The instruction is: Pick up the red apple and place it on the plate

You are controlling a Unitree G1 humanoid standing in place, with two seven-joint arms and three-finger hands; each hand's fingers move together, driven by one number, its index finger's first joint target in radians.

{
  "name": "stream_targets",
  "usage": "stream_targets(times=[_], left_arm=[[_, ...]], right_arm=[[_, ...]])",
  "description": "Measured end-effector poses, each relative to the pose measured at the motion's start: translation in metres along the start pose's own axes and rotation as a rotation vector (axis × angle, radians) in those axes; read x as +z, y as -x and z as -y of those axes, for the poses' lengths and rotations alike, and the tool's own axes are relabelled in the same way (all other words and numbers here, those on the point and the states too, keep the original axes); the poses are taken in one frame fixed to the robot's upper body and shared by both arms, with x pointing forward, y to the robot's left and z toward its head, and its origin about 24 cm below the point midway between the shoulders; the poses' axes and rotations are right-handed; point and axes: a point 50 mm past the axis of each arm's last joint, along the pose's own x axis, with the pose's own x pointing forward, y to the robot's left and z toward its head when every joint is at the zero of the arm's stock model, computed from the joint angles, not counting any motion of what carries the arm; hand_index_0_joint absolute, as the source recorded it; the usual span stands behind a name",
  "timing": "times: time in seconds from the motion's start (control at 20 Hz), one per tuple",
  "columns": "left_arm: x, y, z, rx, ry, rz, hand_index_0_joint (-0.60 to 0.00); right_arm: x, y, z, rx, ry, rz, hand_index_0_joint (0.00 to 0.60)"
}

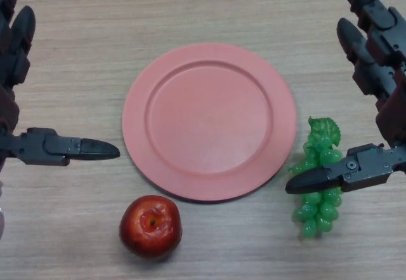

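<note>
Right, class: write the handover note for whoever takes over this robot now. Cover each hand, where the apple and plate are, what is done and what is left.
Left hand: open, holding nothing, at the left edge of the head view, beside the plate.
Right hand: open, holding nothing, at the right edge, its thumb over the green grapes.
Red apple: on the table, just in front of the plate's near-left rim, untouched.
Pink plate: centre of the table, nothing on it.
Done: nothing yet.
Left: grasp the apple, lift it, set it on the plate. The left hand looks closer to it.
</note>
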Motion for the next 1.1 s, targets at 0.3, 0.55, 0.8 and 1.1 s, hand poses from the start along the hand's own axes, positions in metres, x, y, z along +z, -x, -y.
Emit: stream_targets(times=[0.3, 0.55, 0.8, 1.1], left_arm=[[0.002, 0.017, 0.001, 0.015, 0.038, -0.003, 0.000], [-0.039, 0.055, 0.003, -0.036, -0.026, -0.124, 0.000], [-0.079, 0.097, 0.030, -0.105, -0.058, -0.272, 0.000], [-0.112, 0.110, 0.050, -0.100, -0.083, -0.310, 0.000]], right_arm=[[-0.009, -0.004, 0.001, -0.019, 0.047, -0.040, 0.000], [-0.008, -0.006, -0.007, 0.018, 0.030, -0.035, 0.000], [-0.010, -0.002, -0.007, 0.003, 0.051, -0.050, 0.000], [-0.013, 0.004, -0.007, 0.001, 0.046, -0.067, 0.000]])
